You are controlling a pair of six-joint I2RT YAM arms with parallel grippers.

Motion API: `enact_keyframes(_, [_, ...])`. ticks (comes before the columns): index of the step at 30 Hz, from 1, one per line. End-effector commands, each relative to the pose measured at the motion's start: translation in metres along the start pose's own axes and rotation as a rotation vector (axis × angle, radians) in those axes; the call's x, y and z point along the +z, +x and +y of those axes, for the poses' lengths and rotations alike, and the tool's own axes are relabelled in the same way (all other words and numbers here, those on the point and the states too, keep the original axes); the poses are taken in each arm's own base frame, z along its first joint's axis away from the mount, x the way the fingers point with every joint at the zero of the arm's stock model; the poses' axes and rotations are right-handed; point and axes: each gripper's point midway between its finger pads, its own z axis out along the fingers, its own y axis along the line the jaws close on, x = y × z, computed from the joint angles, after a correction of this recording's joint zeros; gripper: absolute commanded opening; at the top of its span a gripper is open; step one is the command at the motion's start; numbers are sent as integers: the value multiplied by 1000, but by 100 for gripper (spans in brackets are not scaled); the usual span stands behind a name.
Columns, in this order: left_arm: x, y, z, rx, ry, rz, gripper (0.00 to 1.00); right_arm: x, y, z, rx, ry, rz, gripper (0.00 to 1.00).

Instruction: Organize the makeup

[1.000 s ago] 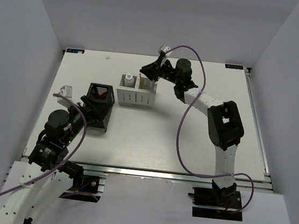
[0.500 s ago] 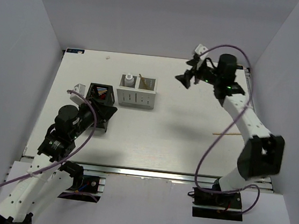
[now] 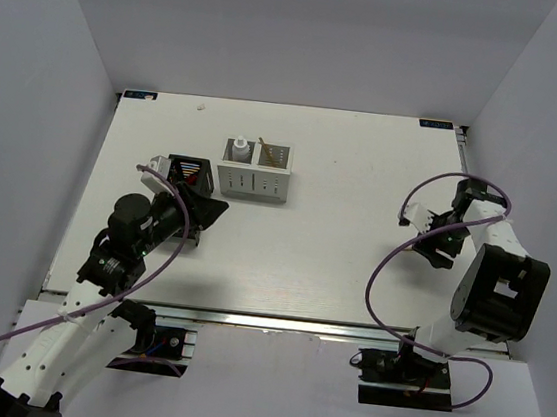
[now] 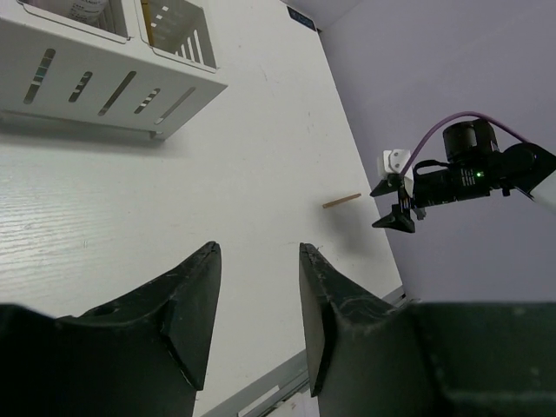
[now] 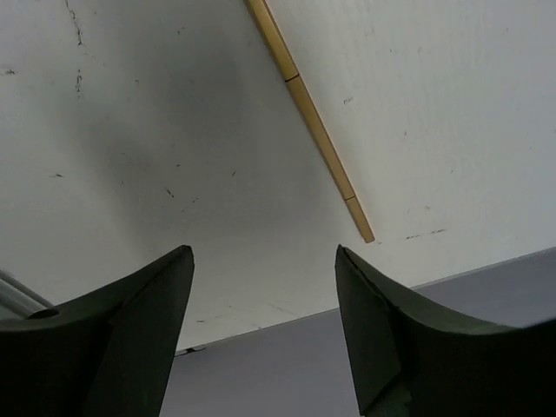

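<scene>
Wooden stick (image 5: 308, 113) lies flat on table (image 5: 156, 130), approx. 9 o'clock of right gripper (image 5: 263, 252); jaws apart, nothing between. White bottle (image 3: 238, 149) stands in L compartment of white box (image 3: 251, 182), 11 o'clock of table ctr. Left gripper (image 4: 258, 252): jaws apart, empty.

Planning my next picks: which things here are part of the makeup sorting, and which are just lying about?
Job: loose wooden stick, white bottle, boxed stick, red-and-black tubes; containers: white box, black holder.
Lying about: white speck, far-corner tag.
</scene>
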Motion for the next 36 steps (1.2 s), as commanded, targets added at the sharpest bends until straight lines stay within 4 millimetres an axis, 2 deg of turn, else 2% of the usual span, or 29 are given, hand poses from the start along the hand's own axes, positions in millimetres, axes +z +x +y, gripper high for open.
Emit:
enact_keyframes(1, [-1,1,-5,24,30,3,52,-5,7,-9,-171,19,68,72])
enact_keyframes(4, [-5,-2,-5,27,17,-7,55,6,5,-19,-189,27,67,73])
enact_keyframes(7, [-10,-2,-2,23,1,-17,56,11,-6,-33,-212,55,29,73])
enact_keyframes(14, [-13,1,1,-4,-5,-29,56,19,-43,-22,-362,-2,-114,71])
enact_keyframes(20, [-15,-2,1,2,-17,-32,57,27,-64,-18,-383,-25,-154,70])
enact_keyframes(27, [-16,-2,3,5,-27,-29,57,43,-69,-9,-349,-94,-137,64])
enact_keyframes(36, [-17,1,6,2,-32,-29,57,59,-63,-11,-301,-62,-79,58])
